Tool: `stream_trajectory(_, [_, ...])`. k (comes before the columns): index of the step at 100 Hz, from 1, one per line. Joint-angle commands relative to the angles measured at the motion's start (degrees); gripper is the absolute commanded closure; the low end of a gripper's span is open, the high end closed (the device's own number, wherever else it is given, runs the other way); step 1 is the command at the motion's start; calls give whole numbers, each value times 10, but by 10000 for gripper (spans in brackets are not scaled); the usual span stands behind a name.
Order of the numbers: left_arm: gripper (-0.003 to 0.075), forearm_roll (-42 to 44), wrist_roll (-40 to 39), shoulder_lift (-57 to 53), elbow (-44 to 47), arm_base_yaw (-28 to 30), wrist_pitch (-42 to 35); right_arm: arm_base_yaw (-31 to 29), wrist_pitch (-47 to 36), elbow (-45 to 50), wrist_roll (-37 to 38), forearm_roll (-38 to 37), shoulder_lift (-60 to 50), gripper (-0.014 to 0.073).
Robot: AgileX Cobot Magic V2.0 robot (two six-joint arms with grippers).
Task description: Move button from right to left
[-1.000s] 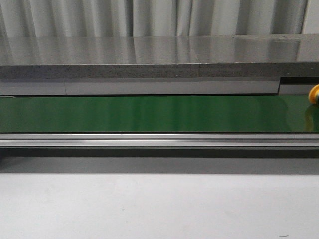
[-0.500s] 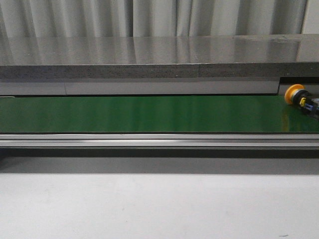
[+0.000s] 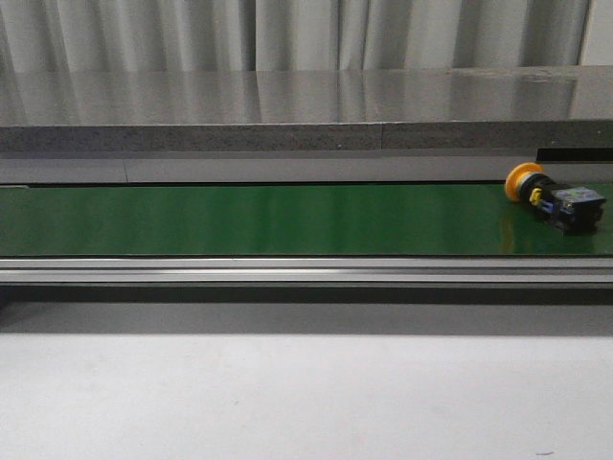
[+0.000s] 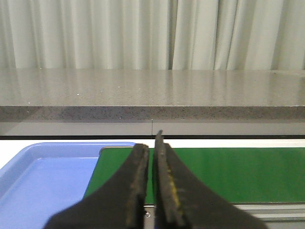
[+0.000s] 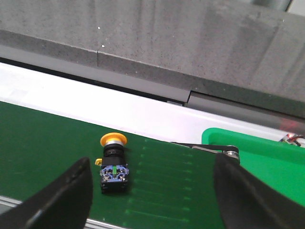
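Note:
The button (image 3: pixel 556 197) lies on its side at the right end of the green belt (image 3: pixel 287 218), its yellow-orange head pointing left and its black body to the right. In the right wrist view the button (image 5: pixel 113 164) rests on the belt just inside one finger (image 5: pixel 66 198) of my right gripper (image 5: pixel 152 200), which is open and above it, not touching. My left gripper (image 4: pixel 151 148) is shut with nothing in it, hovering over the belt's left end (image 4: pixel 228 171). Neither gripper shows in the front view.
A blue tray (image 4: pixel 43 181) sits at the belt's left end. A green bin (image 5: pixel 257 152) stands beyond the belt's right end. A grey stone ledge (image 3: pixel 287 105) runs behind the belt, a metal rail (image 3: pixel 287 270) along its front, then a white tabletop (image 3: pixel 287 393).
The button has travelled leftward along the belt, from the right frame edge, where only its yellow head showed, to fully in view.

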Motion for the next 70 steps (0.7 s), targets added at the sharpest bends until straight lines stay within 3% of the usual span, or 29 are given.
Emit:
stream_trajectory(1, [715, -4, -6, -20, 23, 2, -46, 4, -58, 23, -7, 9, -57, 95])
stream_trajectory(30, [715, -4, -6, -20, 23, 2, -46, 4, -25, 91, -7, 9, -210, 95])
stream_trajectory(61, [715, -4, -6, -20, 23, 2, -46, 4, -35, 102, -7, 9, -220, 99])
stream_trajectory(70, [715, -4, -6, -20, 23, 2, -46, 4, -35, 102, -7, 9, -220, 154])
